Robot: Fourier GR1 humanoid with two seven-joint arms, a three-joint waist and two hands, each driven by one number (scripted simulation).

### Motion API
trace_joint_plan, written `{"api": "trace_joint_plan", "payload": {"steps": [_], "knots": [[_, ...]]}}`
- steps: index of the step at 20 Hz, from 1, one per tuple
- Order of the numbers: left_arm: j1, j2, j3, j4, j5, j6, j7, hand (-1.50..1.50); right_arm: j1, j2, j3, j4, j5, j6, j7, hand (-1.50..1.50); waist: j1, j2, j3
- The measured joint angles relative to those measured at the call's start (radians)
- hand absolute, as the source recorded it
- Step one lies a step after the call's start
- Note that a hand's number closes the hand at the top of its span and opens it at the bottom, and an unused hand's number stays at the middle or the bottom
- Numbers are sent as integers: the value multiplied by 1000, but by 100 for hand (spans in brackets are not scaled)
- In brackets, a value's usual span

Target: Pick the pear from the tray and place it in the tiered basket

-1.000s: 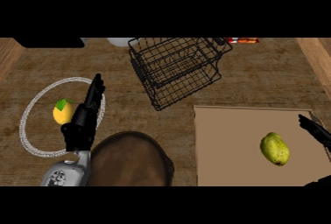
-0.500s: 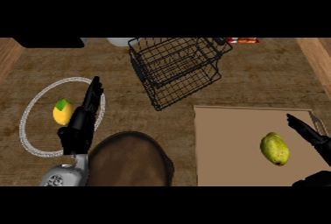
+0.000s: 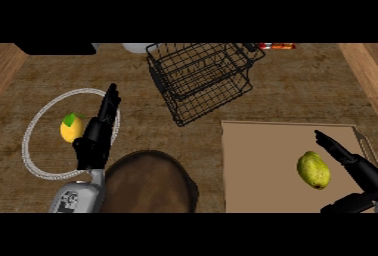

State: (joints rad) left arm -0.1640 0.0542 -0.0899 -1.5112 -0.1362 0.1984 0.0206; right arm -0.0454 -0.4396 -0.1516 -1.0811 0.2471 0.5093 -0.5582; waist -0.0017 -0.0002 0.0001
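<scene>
Pear (image 3: 313,170) lies lengthwise up-down on tray (image 3: 266,165), right hand (image 3: 353,167) fingers released.

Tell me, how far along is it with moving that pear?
Nothing delivered yet. The yellow-green pear lies on the flat tan tray, untouched. The right hand hovers open beside it. Grasping, lifting and placing it in the black wire tiered basket remain. The left hand rests open.
</scene>
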Motion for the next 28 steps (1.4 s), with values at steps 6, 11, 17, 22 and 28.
{"api": "trace_joint_plan", "payload": {"steps": [6,11,17,22,28], "knots": [[15,-6,3,-44,-11,-7,30,0,-15,35,-30,51,-8,-27,-18,150,2,-1,-1],[16,3,12,-58,-9,-26,43,0,-41,63,-46,52,35,-150,-37,150,2,-2,-3],[15,-13,6,-32,-18,-22,19,0,-46,94,54,-51,214,-327,19,150,8,-5,-10],[-2,-18,-20,-29,-24,-39,25,0,-116,9,264,-144,543,-388,171,150,68,-8,-26],[-6,-22,-25,-22,-27,-39,29,0,-217,96,493,-268,857,-339,510,150,62,-16,-22]]}}
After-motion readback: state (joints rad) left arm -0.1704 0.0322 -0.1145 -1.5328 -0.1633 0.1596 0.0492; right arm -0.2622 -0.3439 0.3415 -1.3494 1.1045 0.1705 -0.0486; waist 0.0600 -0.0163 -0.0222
